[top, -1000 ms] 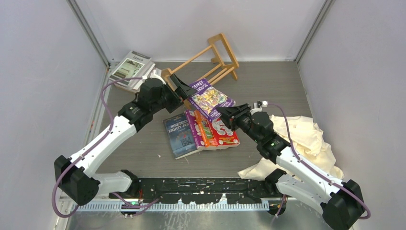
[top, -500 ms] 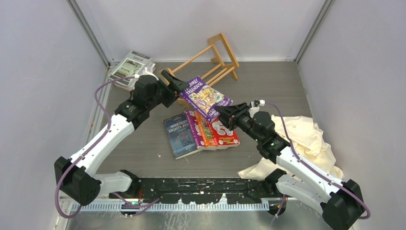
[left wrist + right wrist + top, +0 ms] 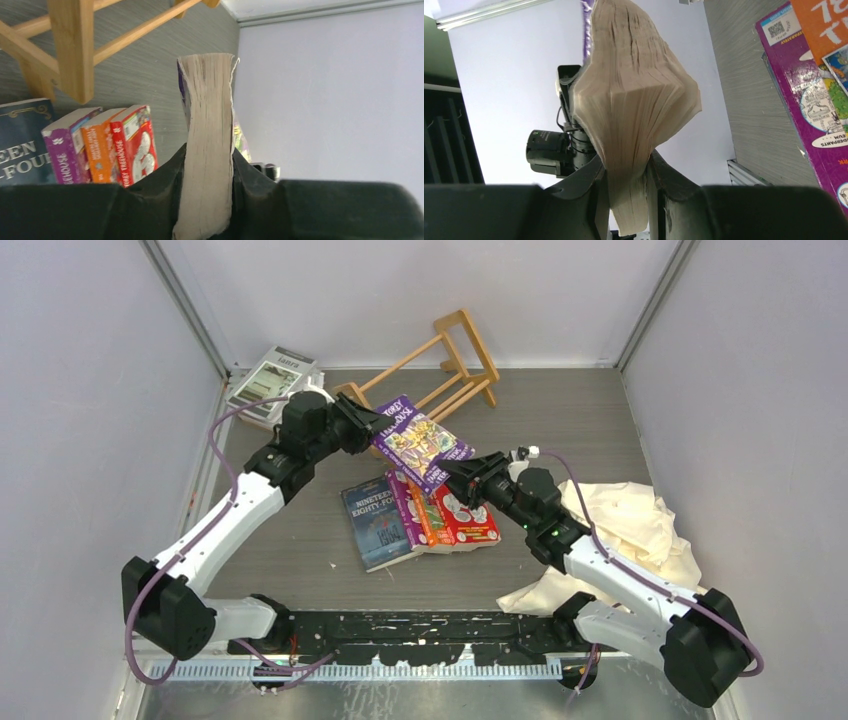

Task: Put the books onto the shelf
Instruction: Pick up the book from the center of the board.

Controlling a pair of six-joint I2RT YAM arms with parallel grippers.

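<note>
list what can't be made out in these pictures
- stack: top view, far ends under the held purple book.
- shelf: left wrist view, cut off by the top edge.
- grey books: top view, titles too small.
- purple book's cover: wrist views, edge-on, only pages show.

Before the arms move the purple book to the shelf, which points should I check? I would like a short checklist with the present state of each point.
1. Left gripper grips the purple book: ok, its fingers press both covers in the left wrist view.
2. Right gripper grips the same book: ok, though the pages fan out above its fingers.
3. Held book is free of the books on the table: ok, it hangs above them.
4. Shelf stands ready to receive a book: not ok, it looks tipped.
5. Cream cloth is away from the shelf: ok, it lies at the right.
</note>
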